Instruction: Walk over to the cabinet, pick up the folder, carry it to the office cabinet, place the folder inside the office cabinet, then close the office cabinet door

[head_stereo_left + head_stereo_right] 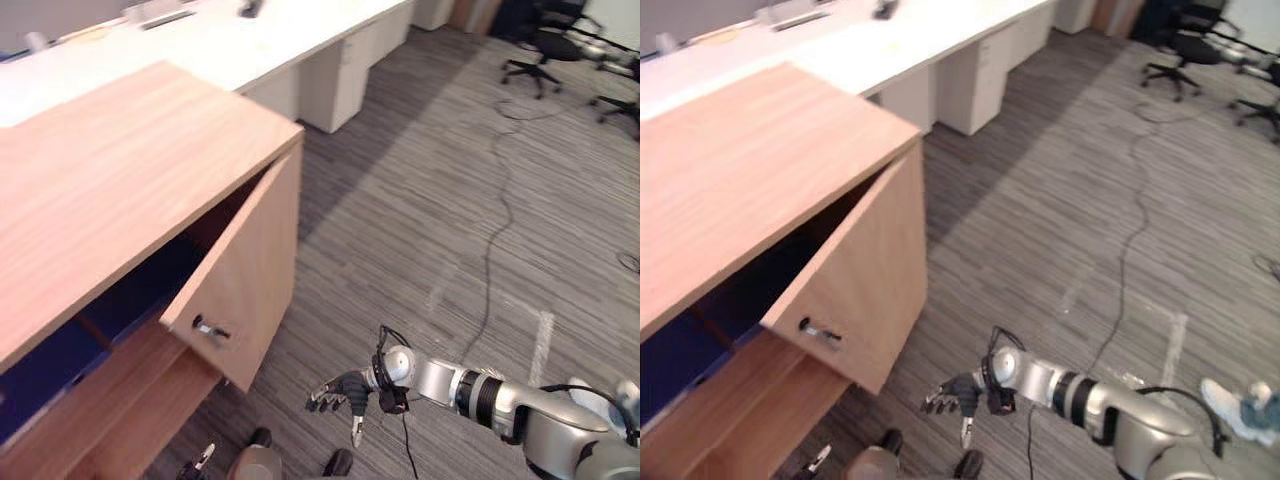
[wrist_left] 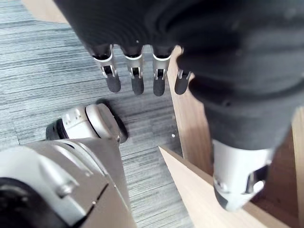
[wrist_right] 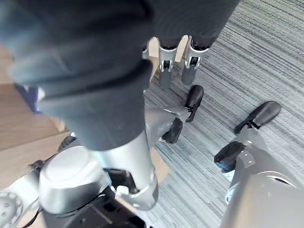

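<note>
A: Grey striped carpet (image 1: pixel 420 200) runs out to white desks (image 1: pixel 260 40) and black chairs (image 1: pixel 545 50) at the far right. Where does the job stand?

B: On its last step, I'd judge. At the near left the office cabinet (image 1: pixel 110 190) has its door (image 1: pixel 250 270) swung out, with a small metal handle (image 1: pixel 210 330) on the outer face.

A: And the folder (image 1: pixel 40 380)?

B: Inside the cabinet, on the upper level, there's a dark blue shape that I take for it. I can't make out how it lies. A wooden board (image 1: pixel 120 400) shows beneath; whether it's a shelf or a second door, I can't tell.

A: Hands?

B: Neither carries anything. The right hand (image 1: pixel 340 392) hangs low, just right of the door and clear of the wood, its fingers loosely spread. The left hand (image 2: pixel 135 78) has straight fingers pointing down over the carpet beside the cabinet's wood.

A: How to shut it well?

B: Lay the right hand's flat fingers on the outer face near the handle, far from the hinge, where a light push turns it. Follow the arc leftward until the door sits flush. Keep the left hand out of the gap, and make sure nothing blue pokes past the front edge, or the door may bounce back.
</note>
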Motion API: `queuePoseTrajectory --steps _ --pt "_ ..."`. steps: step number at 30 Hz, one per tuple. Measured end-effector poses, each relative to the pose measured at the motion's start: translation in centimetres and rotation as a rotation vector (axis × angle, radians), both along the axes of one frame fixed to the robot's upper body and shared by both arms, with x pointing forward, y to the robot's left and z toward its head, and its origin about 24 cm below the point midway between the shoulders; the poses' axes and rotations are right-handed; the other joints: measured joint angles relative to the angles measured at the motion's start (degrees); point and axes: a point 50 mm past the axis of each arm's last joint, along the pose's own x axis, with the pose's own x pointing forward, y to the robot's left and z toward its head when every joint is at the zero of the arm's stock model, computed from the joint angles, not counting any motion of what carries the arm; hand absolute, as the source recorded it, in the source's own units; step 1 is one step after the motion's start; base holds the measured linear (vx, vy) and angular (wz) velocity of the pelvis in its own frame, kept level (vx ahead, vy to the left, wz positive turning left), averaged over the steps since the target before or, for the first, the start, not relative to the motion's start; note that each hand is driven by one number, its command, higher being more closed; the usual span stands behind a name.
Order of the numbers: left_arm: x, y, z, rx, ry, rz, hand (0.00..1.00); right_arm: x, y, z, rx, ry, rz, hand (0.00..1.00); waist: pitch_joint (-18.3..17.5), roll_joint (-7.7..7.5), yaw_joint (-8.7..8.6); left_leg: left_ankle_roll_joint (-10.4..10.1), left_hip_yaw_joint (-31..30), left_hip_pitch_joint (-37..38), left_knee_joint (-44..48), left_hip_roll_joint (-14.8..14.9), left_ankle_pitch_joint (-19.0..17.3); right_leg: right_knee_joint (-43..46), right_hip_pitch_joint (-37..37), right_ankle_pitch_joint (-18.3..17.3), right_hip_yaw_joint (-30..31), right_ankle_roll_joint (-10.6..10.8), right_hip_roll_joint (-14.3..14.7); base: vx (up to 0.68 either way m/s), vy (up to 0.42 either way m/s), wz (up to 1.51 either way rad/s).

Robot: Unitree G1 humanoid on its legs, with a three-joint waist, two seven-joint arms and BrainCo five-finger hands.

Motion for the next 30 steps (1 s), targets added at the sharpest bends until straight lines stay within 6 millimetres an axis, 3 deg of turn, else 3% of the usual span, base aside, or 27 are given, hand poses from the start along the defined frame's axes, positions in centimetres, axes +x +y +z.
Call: queuePoseTrajectory --steps 1,2,3,7,9,11,12,13,14,16,18,19,20,21,23,27,30 --pt "-0.4 -0.1 -0.1 -0.004 0.014 0.008 0.00 0.2 -0.3 -0.8 -0.009 -0.016 -0.065 0.00 0.7 0.21 -0.18 0.7 7.6 0.1 1.2 2.9 -0.5 1.2 0.7 -1.0 -1.3 0.6 -0.5 -0.05 0.030 0.61" --pt "-0.9 -0.3 -0.3 -0.011 0.032 0.009 0.00 0.4 -0.8 -1.4 -0.019 -0.030 -0.125 0.00 1.0 0.54 -0.76 0.2 10.8 0.4 1.1 3.9 -0.3 1.7 1.0 -1.3 -2.6 1.2 -1.0 -0.05 0.049 0.82" --pt "-1.1 -0.5 -0.3 -0.014 0.039 0.014 0.00 0.7 -1.7 -2.4 -0.053 -0.048 -0.206 0.00 1.2 0.80 -1.02 -1.9 12.1 1.1 -0.3 4.2 1.3 2.1 1.4 -1.4 -3.8 1.9 -1.7 -0.02 0.050 0.60" --pt "-1.0 -0.8 -0.4 -0.011 0.058 -0.023 0.00 0.8 -4.8 -5.2 -0.140 -0.068 -0.581 0.00 1.5 1.19 -1.43 -2.0 8.9 3.5 -8.0 0.2 5.6 2.6 1.8 -1.9 -6.8 3.5 -4.6 0.05 0.114 0.53" --pt "-0.5 -0.9 -0.4 0.007 0.068 -0.061 0.00 -1.2 -8.2 -7.0 -0.196 -0.066 -0.922 0.00 1.4 1.67 -2.19 -1.9 5.1 4.6 -11.3 -2.3 7.7 3.7 3.0 -2.1 -11.0 5.1 -6.6 0.17 0.113 0.97" --pt "-0.2 -0.8 -0.3 0.028 0.077 -0.092 0.00 -4.1 -10.4 -8.4 -0.262 -0.024 -1.103 0.00 1.5 1.90 -3.22 -1.3 1.4 5.0 -10.8 -4.2 7.8 8.1 4.5 -4.0 -14.4 6.9 -9.5 0.20 0.113 1.05" --pt "-0.2 -0.8 -0.3 0.033 0.082 -0.103 0.00 -5.6 -11.4 -9.0 -0.287 0.007 -1.186 0.00 1.4 2.23 -3.81 -0.9 -0.4 5.4 -10.5 -5.0 7.6 13.0 4.2 -6.2 -13.9 5.9 -11.5 0.23 0.178 1.19" --pt "0.0 -1.1 -0.4 0.041 0.089 -0.146 0.00 -8.0 -12.6 -9.8 -0.314 0.060 -1.307 0.00 1.6 3.05 -5.05 -0.2 -3.4 6.7 -10.3 -5.8 7.3 21.7 2.7 -8.3 -9.7 3.7 -14.4 0.18 0.238 1.09" --pt "0.2 -1.1 -0.3 0.049 0.090 -0.170 0.00 -9.1 -12.8 -10.2 -0.322 0.089 -1.357 0.00 1.6 3.35 -5.70 -0.1 -4.5 7.0 -10.2 -5.8 7.2 23.9 1.9 -10.0 -5.1 4.0 -14.5 0.16 0.245 1.25" --pt "1.0 -0.8 0.0 0.074 0.068 -0.201 0.00 -12.6 -12.8 -11.2 -0.297 0.215 -1.567 0.00 1.7 3.67 -7.62 -0.1 -9.1 7.3 -10.2 -5.8 7.1 24.3 -1.6 -14.5 17.5 6.6 -9.3 0.09 0.104 1.00" --pt "1.2 -0.7 0.0 0.075 0.063 -0.195 0.00 -13.9 -12.6 -11.5 -0.260 0.276 -1.695 0.00 1.6 3.51 -8.71 -0.5 -11.0 7.2 -9.9 -6.2 7.0 21.9 -2.1 -14.8 27.7 7.5 -6.7 0.03 -0.044 0.72" --pt "1.1 -0.6 0.0 0.073 0.062 -0.170 0.00 -14.8 -12.1 -11.8 -0.220 0.329 -1.796 0.00 1.0 2.49 -9.43 -1.2 -12.4 7.3 -9.2 -7.4 6.6 18.5 -2.1 -14.2 31.8 7.0 -6.5 0.01 -0.116 0.66" --pt "1.1 -0.6 0.0 0.071 0.060 -0.156 0.00 -15.2 -11.8 -11.9 -0.206 0.351 -1.832 0.00 0.8 2.01 -9.52 -1.5 -12.5 7.4 -9.1 -8.0 6.4 17.2 -2.2 -12.2 31.5 6.8 -7.0 0.00 -0.193 0.44" --pt "0.7 -0.7 -0.1 0.059 0.062 -0.106 0.00 -15.5 -11.8 -12.0 -0.189 0.368 -1.886 0.00 0.6 2.02 -9.17 -2.1 -12.6 8.1 -9.5 -8.0 6.1 16.4 -1.7 -13.5 31.2 8.5 -7.5 -0.01 -0.205 0.02" --pt "-0.7 -1.4 -0.5 0.027 0.078 -0.018 0.00 -15.7 -12.1 -11.9 -0.167 0.363 -1.941 0.00 -0.4 3.45 -9.15 -2.8 -12.3 9.0 -11.1 -5.8 6.4 15.9 -1.8 -13.5 31.1 8.0 -5.6 0.00 -0.209 -0.12" --pt "-1.6 -1.1 -0.5 0.022 0.084 0.061 0.00 -16.2 -11.8 -12.0 -0.160 0.365 -1.950 0.00 -0.6 3.02 -9.77 -5.2 -14.0 9.7 -11.9 -2.6 6.3 13.0 1.0 -12.5 28.6 6.2 -2.2 0.03 -0.181 0.19" --pt "-1.6 -1.0 -0.5 0.014 0.071 0.118 0.00 -16.2 -11.5 -12.0 -0.153 0.365 -1.953 0.00 -0.2 2.65 -9.97 -6.5 -14.5 4.9 -1.8 -2.6 1.9 12.6 2.9 -12.3 25.8 5.9 -1.5 0.03 -0.074 0.36"
